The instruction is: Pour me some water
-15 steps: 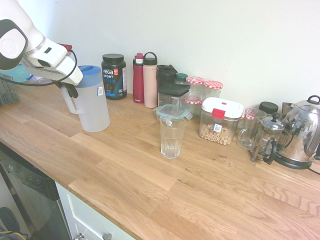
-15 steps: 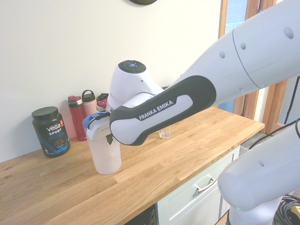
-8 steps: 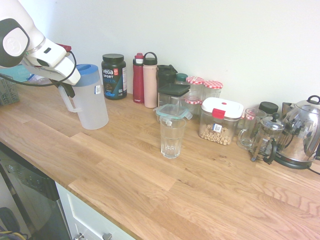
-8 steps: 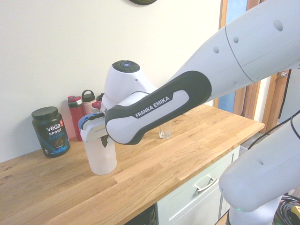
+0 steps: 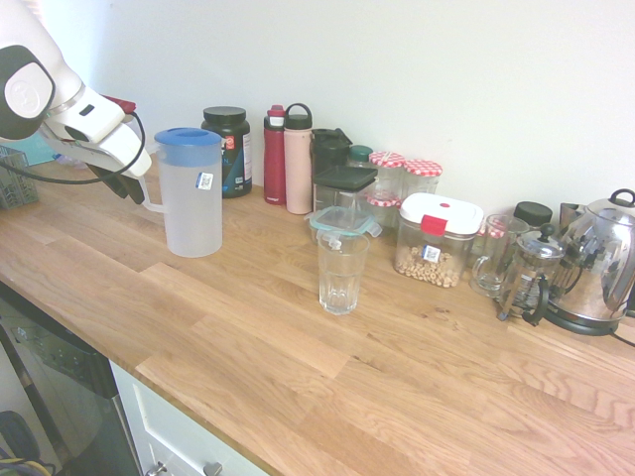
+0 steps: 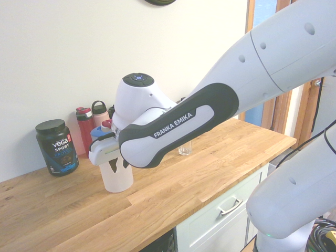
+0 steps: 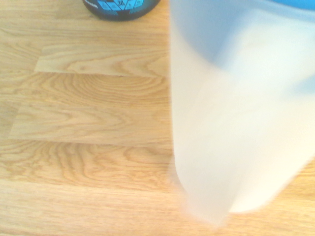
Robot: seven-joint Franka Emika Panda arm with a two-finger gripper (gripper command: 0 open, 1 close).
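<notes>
The frosted white jug (image 5: 191,193) with a blue lid stands upright on the wooden counter; its wall fills the right half of the wrist view (image 7: 236,123). The water inside cannot be made out through the frosted plastic. My gripper (image 5: 124,186) sits just left of the jug at the side handle (image 5: 151,203), open and holding nothing. From the other side, the dark fingers (image 6: 113,166) stand apart in front of the jug (image 6: 116,177). A clear drinking glass (image 5: 340,273) stands to the jug's right, apart from it, and shows small behind the arm (image 6: 184,149).
Along the wall stand a black Vega tub (image 5: 226,149), a red bottle (image 5: 275,156), a pink bottle (image 5: 298,159), jars, a white-lidded container (image 5: 437,238), a French press (image 5: 526,273) and a steel kettle (image 5: 595,263). The counter's front edge (image 5: 129,372) drops off to cabinets.
The jug, held slightly tilted a second ago, now stands upright on the counter. The gripper has opened, let go of the handle and drawn back a little to the left.
</notes>
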